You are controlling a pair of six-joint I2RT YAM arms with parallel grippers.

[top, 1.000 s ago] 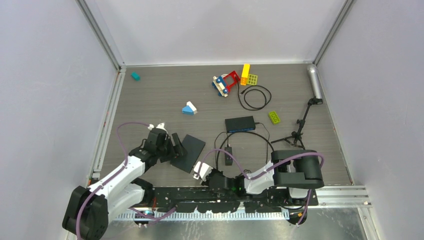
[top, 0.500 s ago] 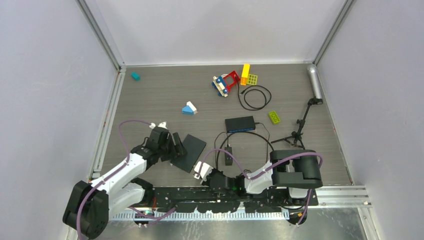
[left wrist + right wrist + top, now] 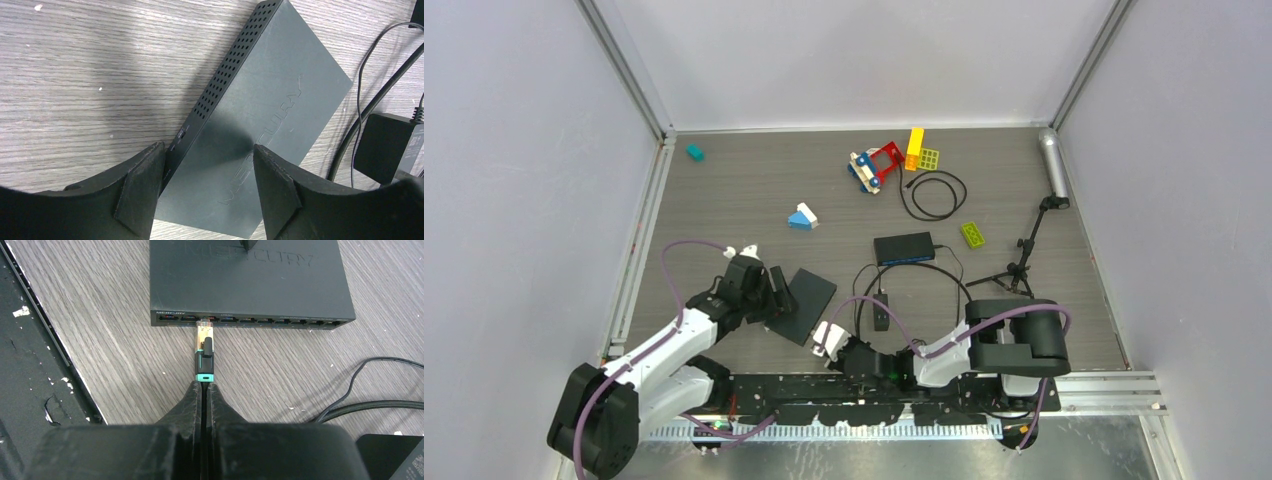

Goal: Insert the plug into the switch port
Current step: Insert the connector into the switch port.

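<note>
The left arm's (image 3: 674, 340) jaws stand wide apart and straddle one end of a dark grey, flat metal network switch (image 3: 260, 115) that lies on the grey wood-grain bench (image 3: 724, 190). One pad (image 3: 135, 195) lies against the switch's vented side. The other pad (image 3: 277, 190) hangs over the top face, so the jaws are not clamped on the casing.

The right arm's (image 3: 944, 355) jaws are fully closed, pinching the rear of a clear network plug with gold contacts and a black-and-teal boot (image 3: 205, 347). The plug points straight at the switch's row of ports, and its tip is at the mouth of the third port from the left (whether it is fully seated cannot be told).

A black power adapter brick (image 3: 385, 145) and a thin black cable (image 3: 370, 105) lie just beside the switch, clear of the plug's line. Farther back on the bench are a second, smaller dark switch (image 3: 904, 247), a coil of black cable (image 3: 934, 195), a cluster of red, yellow and blue toy bricks (image 3: 889, 160), a green brick (image 3: 973, 234), a teal block (image 3: 694, 152), a blue-and-white block (image 3: 802, 216) and a silver microphone on a small black tripod (image 3: 1054, 160).

Compared with a second ago, the left arm has hardly moved, but its jaws have drawn in a little. The right arm looks unchanged.
</note>
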